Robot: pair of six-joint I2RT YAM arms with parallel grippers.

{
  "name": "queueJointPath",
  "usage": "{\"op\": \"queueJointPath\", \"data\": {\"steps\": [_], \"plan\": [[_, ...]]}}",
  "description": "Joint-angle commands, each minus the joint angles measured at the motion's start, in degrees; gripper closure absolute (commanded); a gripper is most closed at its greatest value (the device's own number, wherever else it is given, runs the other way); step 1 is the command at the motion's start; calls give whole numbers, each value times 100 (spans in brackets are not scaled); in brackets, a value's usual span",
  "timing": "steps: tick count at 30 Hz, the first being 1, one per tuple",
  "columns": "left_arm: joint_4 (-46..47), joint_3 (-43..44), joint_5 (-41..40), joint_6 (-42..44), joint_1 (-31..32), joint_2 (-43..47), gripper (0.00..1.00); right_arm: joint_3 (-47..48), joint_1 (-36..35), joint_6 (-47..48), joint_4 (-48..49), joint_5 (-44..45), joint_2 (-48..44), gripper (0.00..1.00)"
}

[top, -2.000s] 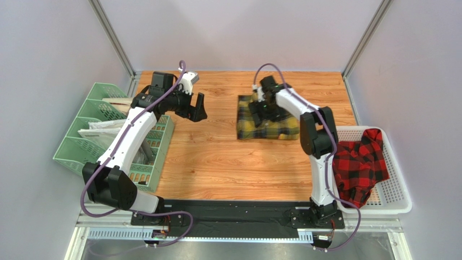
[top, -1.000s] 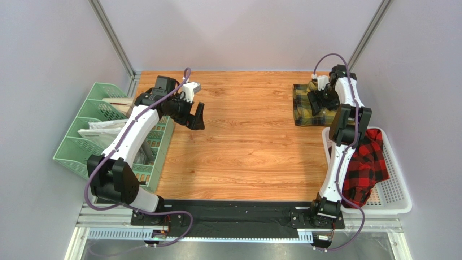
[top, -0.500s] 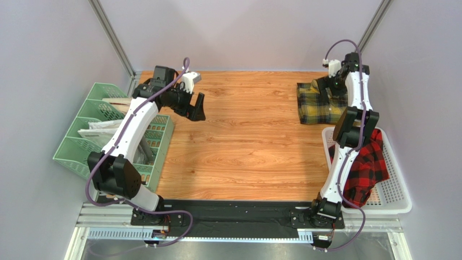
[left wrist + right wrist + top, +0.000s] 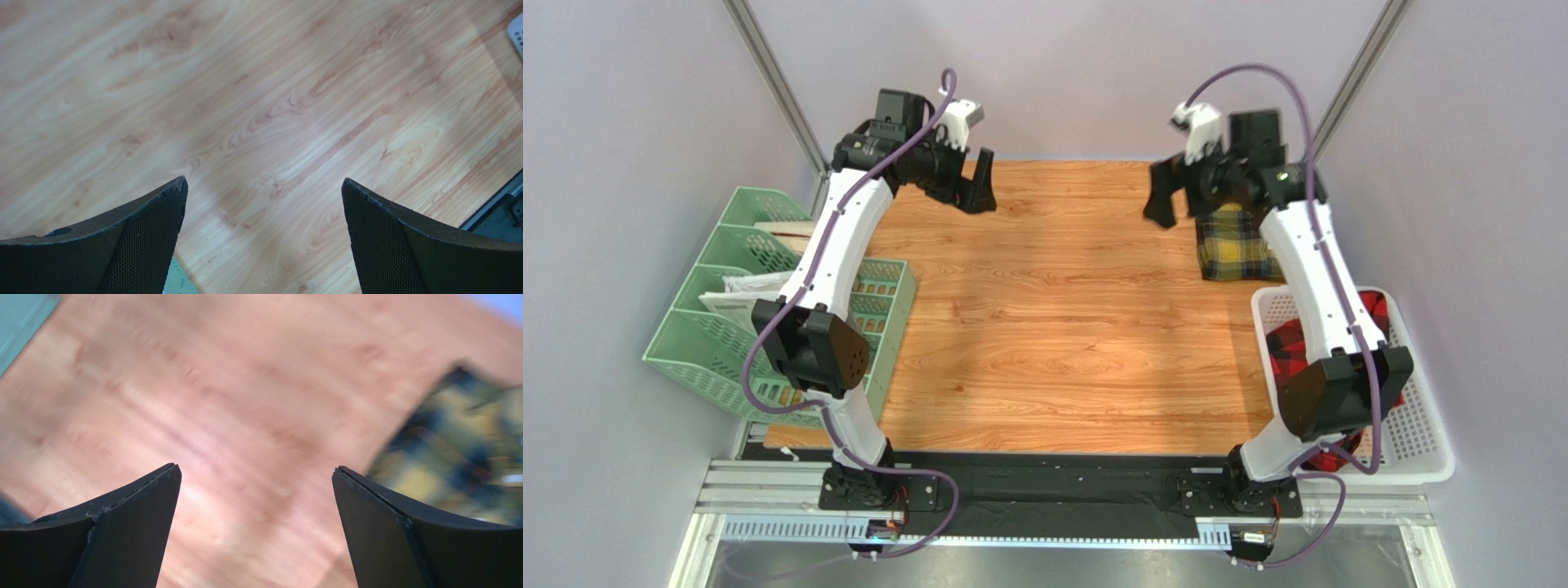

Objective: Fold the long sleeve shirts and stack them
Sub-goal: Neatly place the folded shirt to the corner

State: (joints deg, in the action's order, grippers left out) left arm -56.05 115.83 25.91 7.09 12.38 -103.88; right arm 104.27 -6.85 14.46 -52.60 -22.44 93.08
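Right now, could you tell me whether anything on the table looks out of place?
Nothing looks spilled or damaged. The only untidy thing is the red shirt, bunched unfolded in the white basket at the right, while the yellow shirt lies folded on the table.

Two arms, same build: left arm (image 4: 830, 251), right arm (image 4: 1320, 288). White link shells, black joint housings. Grey-purple cable (image 4: 1247, 71) loops along each. Black base plate (image 4: 1063, 486) under both. Left gripper (image 4: 979, 202): black fingers (image 4: 135, 245), fine mesh texture. Right gripper (image 4: 1171, 211): black fingers (image 4: 393, 539), smooth, edge lightly scuffed.
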Motion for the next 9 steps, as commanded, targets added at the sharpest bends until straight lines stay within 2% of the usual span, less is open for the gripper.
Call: {"op": "queueJointPath", "data": {"steps": [1, 4, 9], "plan": [[207, -1329, -95, -103, 133, 419, 1, -1618, -667, -488, 153, 90, -456, 0], [541, -2306, -104, -138, 256, 886, 1, -2296, -914, -549, 215, 90, -843, 0], [815, -3110, -288, -217, 396, 1439, 1, -2605, -923, -532, 215, 99, -1046, 0]]}}
